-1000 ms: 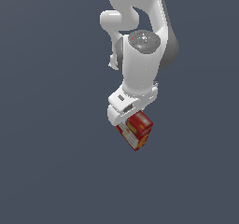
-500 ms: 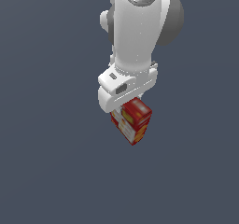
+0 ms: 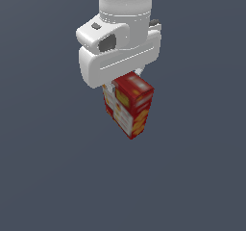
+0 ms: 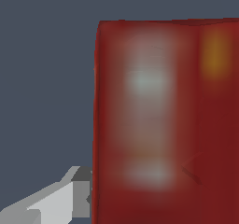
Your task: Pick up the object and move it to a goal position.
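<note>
Pincer (image 3: 122, 83), seen from the exterior view, hanging below the white hand of the arm (image 3: 125, 13); its fingertips are mostly hidden by the hand's housing and by the load. In the wrist view one grey finger (image 4: 70, 197) lies flat against the side of the red carton (image 4: 163, 120), touching it. The opposite finger is out of sight behind the carton. By this contact, and by the carton hanging free beneath the hand, the pincer is judged to be clamped on the carton.

The red carton (image 3: 129, 107) is gripped at its upper end, tilted, one lower corner pointing down. Yellow-orange pictures and pale label patches show on its faces; in the wrist view these are only blurred light patches.

No bench, edge or corner appears in either view: the background is a uniform grey-blue, so the carton's place over any surface cannot be given. It touches nothing but the pincer.

Step in hand, as judged: the pickup is done and the carry is under way. No goal marker is visible. The next move calls for a steady transfer toward the goal with the grip kept firm, since the tilted, end-held carton could pivot or slide between the fingers.
</note>
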Action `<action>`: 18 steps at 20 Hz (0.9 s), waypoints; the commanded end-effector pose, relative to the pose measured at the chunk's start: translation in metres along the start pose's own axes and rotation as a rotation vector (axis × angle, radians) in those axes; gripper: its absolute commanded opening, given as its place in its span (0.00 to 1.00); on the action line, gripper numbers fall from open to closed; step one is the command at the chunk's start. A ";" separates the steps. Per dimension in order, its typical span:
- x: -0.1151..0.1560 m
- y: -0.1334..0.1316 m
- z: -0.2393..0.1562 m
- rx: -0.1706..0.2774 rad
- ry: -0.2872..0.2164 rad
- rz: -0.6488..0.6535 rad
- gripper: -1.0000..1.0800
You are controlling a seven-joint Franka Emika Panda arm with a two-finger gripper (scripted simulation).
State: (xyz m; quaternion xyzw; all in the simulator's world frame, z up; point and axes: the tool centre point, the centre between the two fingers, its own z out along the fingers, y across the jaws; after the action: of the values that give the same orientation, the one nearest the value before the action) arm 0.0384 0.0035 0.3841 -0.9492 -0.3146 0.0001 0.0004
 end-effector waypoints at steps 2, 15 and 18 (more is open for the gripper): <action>-0.006 0.007 -0.035 0.000 0.000 0.000 0.00; -0.017 0.028 -0.119 -0.001 0.000 0.000 0.00; -0.018 0.031 -0.131 -0.001 0.000 0.000 0.00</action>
State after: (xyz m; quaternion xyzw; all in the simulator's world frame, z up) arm 0.0419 -0.0304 0.5081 -0.9492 -0.3146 0.0002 0.0002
